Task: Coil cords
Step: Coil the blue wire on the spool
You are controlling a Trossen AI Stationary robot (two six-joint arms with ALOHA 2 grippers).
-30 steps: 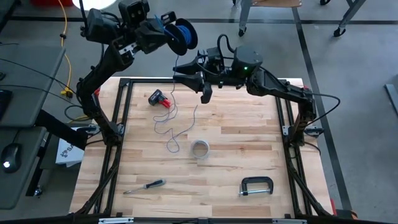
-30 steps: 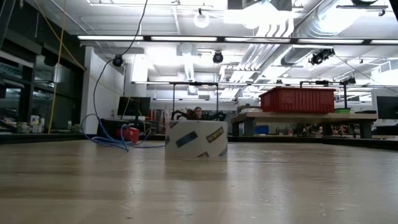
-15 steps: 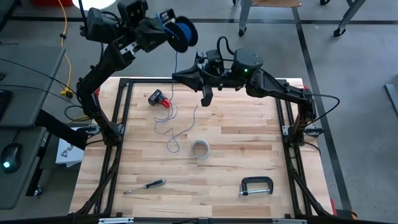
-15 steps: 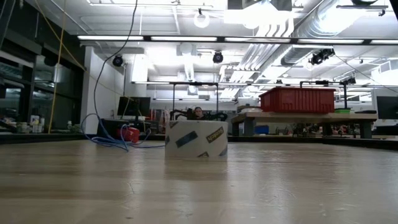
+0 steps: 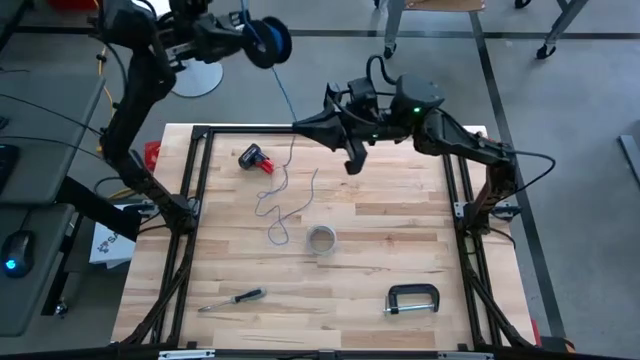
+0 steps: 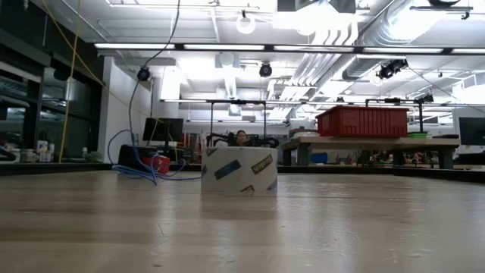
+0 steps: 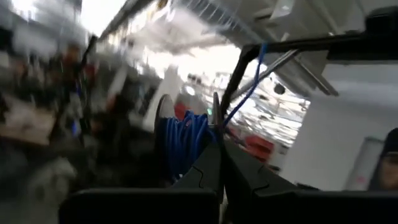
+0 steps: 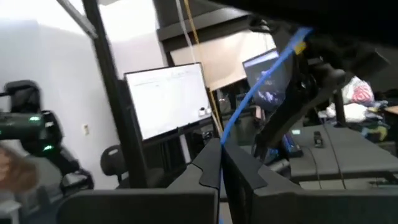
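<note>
Left gripper (image 5: 262, 38): closed; a spool of blue cord (image 5: 274, 40) is being held high beyond the table's far edge.
Right gripper (image 5: 298, 127): closed; the blue cord's strand is being pinched above the table (image 5: 400, 240).
Cord tail: lying looped beside the tape roll (image 5: 321, 240).

Far edge of the desk (image 5: 400, 215): crossed by the blue cord (image 5: 283, 95), strung taut from the raised left tool (image 5: 262, 38) down to the right tool (image 5: 305, 128).
Left-centre: loose cord loops (image 5: 275, 205) and a red clamp (image 5: 255, 158).
Middle: tape roll (image 5: 321, 239).
Near edge: screwdriver (image 5: 232, 298), metal clamp (image 5: 412, 299).
Right-centre boards: bare, open passage.
</note>
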